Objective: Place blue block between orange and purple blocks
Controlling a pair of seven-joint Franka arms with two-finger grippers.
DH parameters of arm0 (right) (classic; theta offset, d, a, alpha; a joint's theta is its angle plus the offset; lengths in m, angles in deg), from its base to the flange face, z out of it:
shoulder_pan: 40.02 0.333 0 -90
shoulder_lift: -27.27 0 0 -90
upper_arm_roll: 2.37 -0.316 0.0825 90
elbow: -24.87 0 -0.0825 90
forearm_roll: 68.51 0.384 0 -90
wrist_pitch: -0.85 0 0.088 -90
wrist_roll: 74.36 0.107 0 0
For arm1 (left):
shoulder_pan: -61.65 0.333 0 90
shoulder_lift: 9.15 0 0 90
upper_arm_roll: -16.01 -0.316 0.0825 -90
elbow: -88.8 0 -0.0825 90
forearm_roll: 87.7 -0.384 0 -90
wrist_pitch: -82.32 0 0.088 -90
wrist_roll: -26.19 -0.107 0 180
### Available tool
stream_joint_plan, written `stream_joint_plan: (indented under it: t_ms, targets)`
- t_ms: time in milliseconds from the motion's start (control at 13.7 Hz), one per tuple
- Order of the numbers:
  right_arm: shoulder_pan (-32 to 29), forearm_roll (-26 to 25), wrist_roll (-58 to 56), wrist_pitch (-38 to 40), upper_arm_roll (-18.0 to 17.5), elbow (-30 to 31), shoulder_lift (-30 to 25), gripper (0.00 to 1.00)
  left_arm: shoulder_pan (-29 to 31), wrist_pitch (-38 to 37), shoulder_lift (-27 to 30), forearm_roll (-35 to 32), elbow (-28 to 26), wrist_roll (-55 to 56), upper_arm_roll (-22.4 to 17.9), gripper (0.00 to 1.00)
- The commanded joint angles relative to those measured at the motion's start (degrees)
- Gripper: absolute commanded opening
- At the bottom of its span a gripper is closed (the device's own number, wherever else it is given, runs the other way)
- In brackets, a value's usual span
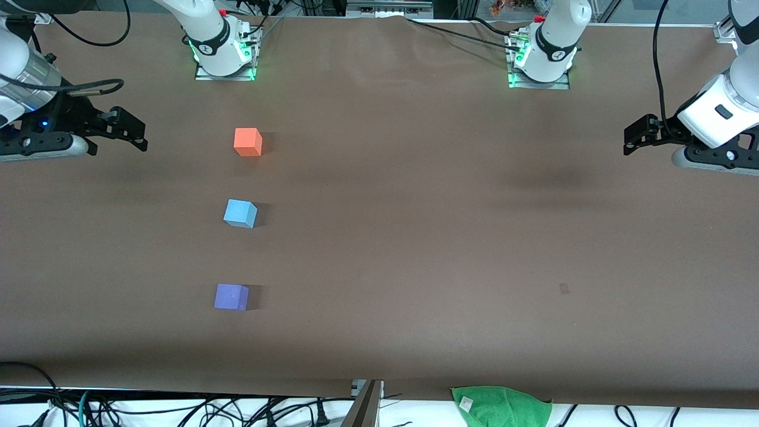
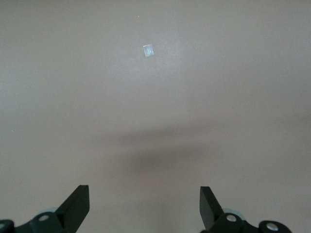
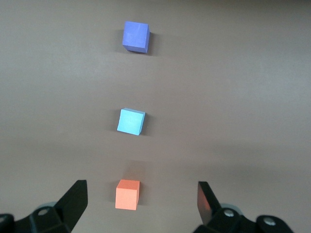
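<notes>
The sky-blue block sits on the brown table in a line between the orange block, farther from the front camera, and the violet-purple block, nearer to it. The right wrist view shows all three: orange, blue, purple. My right gripper is open and empty, raised at the right arm's end of the table, away from the blocks; it also shows in its wrist view. My left gripper is open and empty at the left arm's end.
A green cloth lies at the table's edge nearest the front camera. A small pale tape mark is on the table under the left wrist camera, also in the front view. Cables run along the table's edges.
</notes>
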Motion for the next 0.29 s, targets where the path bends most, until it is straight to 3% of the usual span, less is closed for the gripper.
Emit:
stream_joint_plan:
  t_ms: [0,218]
  targets:
    - [-0.33,-1.00,-1.75,1.10,0.15,-1.69,1.28,1.00,-0.06,-1.05,-0.23,-0.38,0.82,-0.91,0.08,1.00]
    - [-0.51,-1.00,-1.75,1.27,0.32,-2.31,1.46,1.00,-0.06,-1.05,-0.23,-0.38,0.82,-0.91,0.08,1.00]
